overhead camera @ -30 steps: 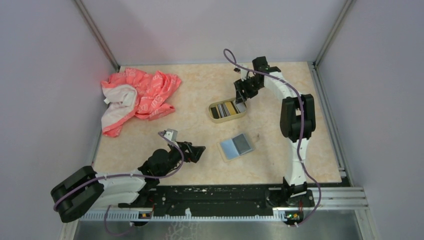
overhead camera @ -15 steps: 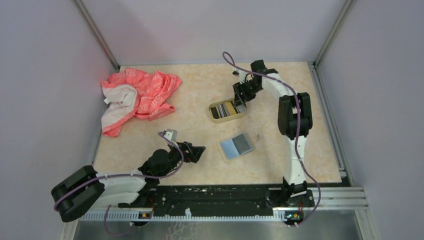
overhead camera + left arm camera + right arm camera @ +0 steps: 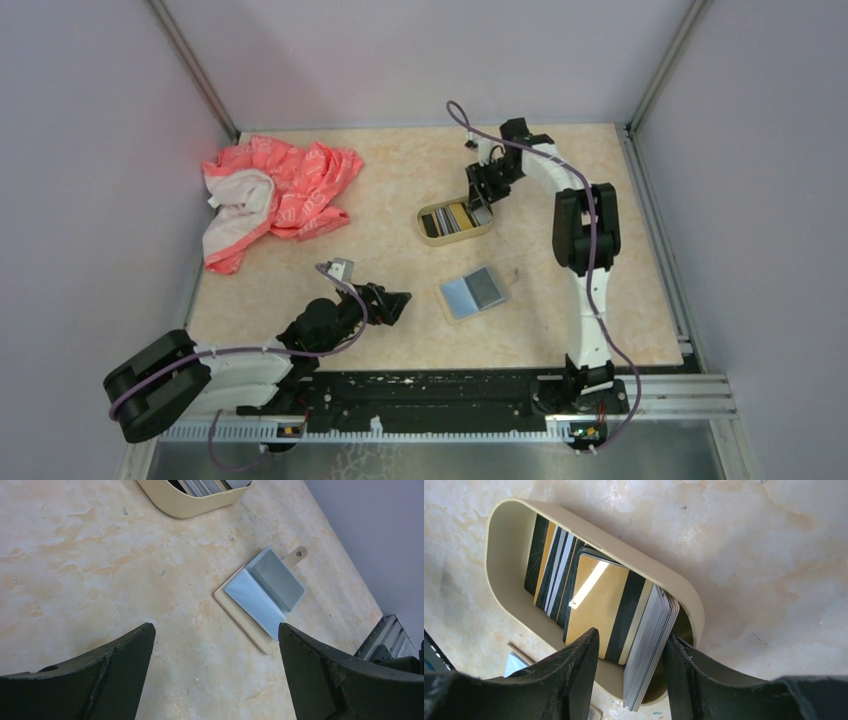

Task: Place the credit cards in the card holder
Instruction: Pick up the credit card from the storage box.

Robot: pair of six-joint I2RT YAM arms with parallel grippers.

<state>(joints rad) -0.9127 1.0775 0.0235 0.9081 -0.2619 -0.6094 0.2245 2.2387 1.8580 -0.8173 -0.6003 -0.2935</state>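
My right end effector points down into a cream tin, one finger on each side of a bundle of credit cards standing on edge at the tin's right end. The jaws stand partly apart. I cannot tell whether the fingers press the bundle or only flank it. The bundle shows a tan card with black stripes in front and a silvery stack behind it. More striped cards lean at the tin's left end.

The tin sits near the middle of the counter. The card holder, a tan folder with a snap tab and pale blue and grey pockets, lies open and flat between the tin and the counter's near edge, apart from both.

My left end effector hovers wide open and empty by the near edge, left of the card holder. A pink cloth lies crumpled by the far left corner.
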